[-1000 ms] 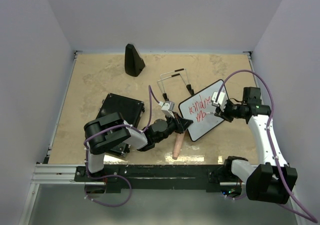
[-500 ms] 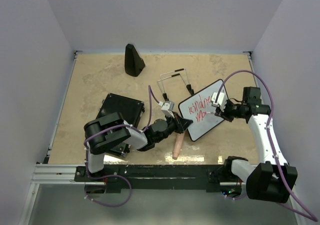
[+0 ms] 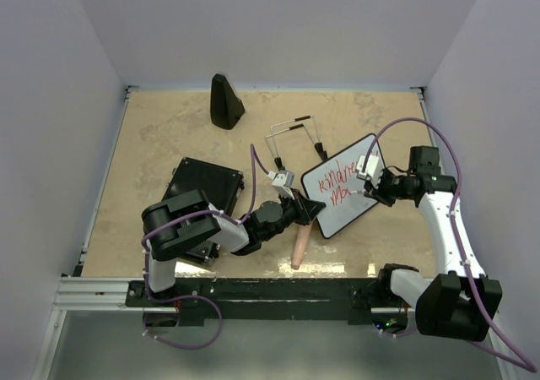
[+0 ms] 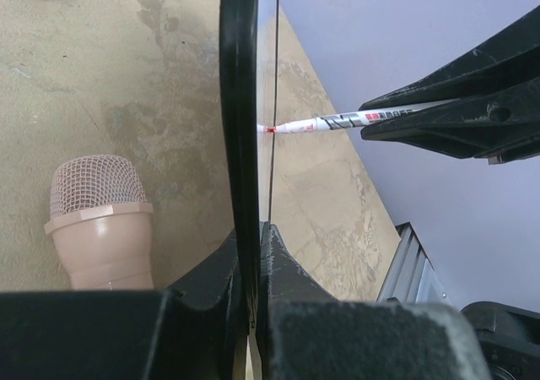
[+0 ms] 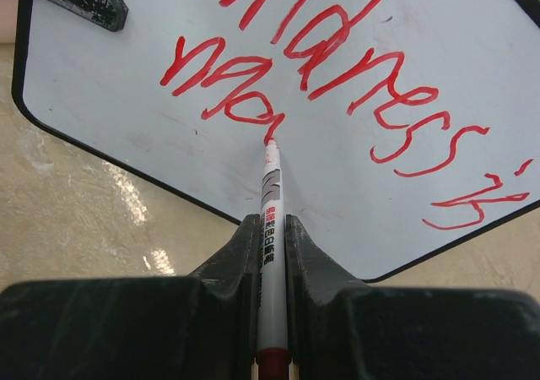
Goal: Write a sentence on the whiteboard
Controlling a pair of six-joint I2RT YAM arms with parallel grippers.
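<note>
Top external view, whiteboard [image 3: 342,196] right of centre over worktop [image 3: 169,135], tilted, edge pinched in left gripper [image 4: 251,233] jaws, marker [image 5: 271,186] pinched in right gripper [image 5: 270,223] jaws, tip touching board at end of red writing [image 5: 337,67].

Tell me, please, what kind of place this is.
Most likely a robot test cell in a lab. Plain pale walls box in a tan tabletop, the left arm and right arm sit on a metal rail at its near edge, with props: whiteboard, red marker, microphone.
</note>
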